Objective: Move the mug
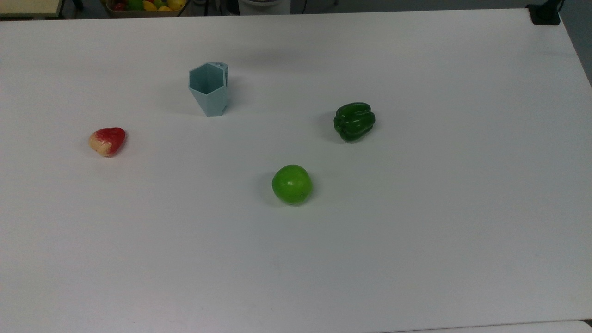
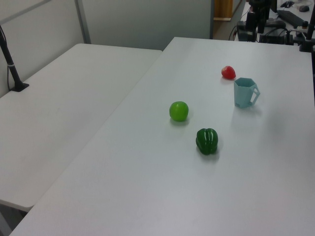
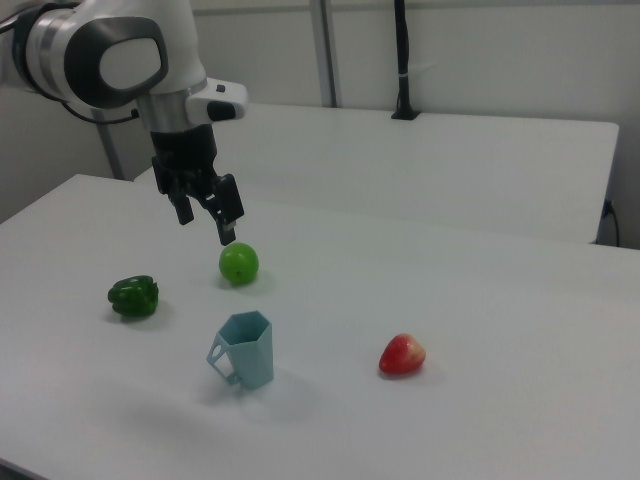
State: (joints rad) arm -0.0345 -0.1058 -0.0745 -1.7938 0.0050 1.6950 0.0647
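Right view: gripper [image 3: 206, 217] hung above the table [image 3: 500, 330], fingers spread, holding nothing. Mug [image 3: 245, 350] stood upright between pepper [image 3: 134, 297] and strawberry [image 3: 402, 354], apple [image 3: 239, 263] behind.

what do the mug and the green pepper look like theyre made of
Mug: probably moulded plastic, with a matte pale blue-grey finish, flat faceted sides, a thin even wall and no glaze shine.
Green pepper: likely a plastic or rubbery replica, with a dark glossy skin, uniform colour and soft highlights on its lobes; a real pepper can't be ruled out.
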